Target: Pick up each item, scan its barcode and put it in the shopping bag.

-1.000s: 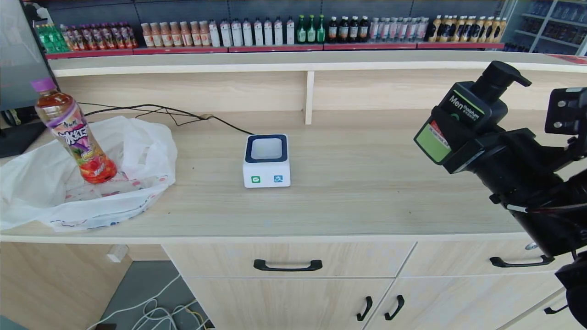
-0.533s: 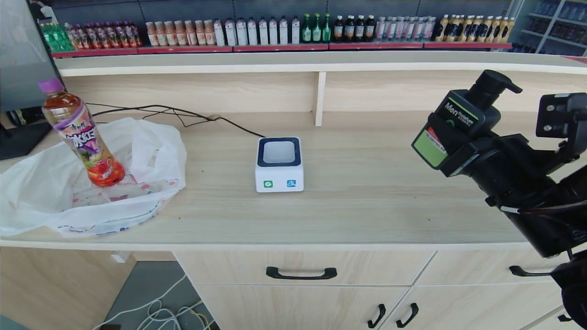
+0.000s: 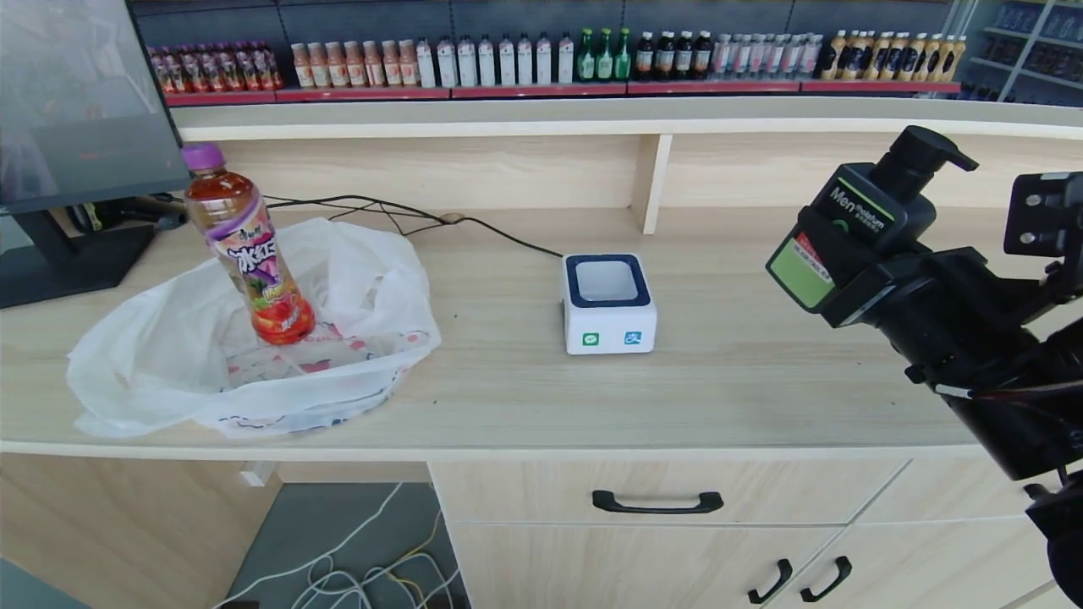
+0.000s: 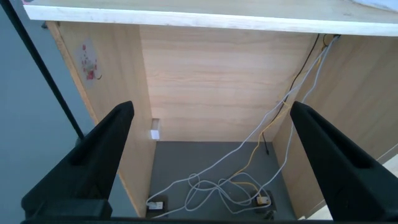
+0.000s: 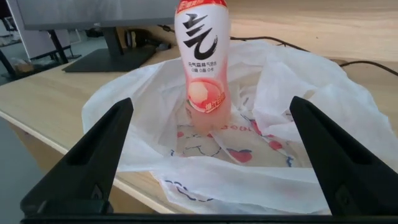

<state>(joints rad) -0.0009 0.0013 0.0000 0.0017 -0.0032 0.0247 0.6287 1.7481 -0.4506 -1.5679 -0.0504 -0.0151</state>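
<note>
Right arm comes in from the near right, its black forearm angled up and toward the far left over the right end of the counter [image 3: 744,381]. By its tip, at the right gripper [image 3: 856,292], is the pump bottle [image 3: 850,224]: black, green label facing left, tilted with the pump head up and toward the far right. The bottle is clear of the countertop and well right of the scanner [image 3: 607,303]. I cannot tell what grip, if any, the right gripper has on the bottle or how far it is open. Left gripper [image 4: 211,165] hangs higher than the counter top, out past its near edge, facing the gap under its left part where loose cables [image 4: 205,185] lie on the floor. Its fingers [image 4: 93,162] are spread wide with nothing between them. The scanner sits mid-counter, window up, its cable [image 3: 457,218] trailing to the far left. The shopping bag [image 3: 144,355] lies open on the left of the counter, with a tea bottle [image 3: 250,254] upright inside it. A monitor [image 3: 76,93] stands at the far left behind the bag.
</note>
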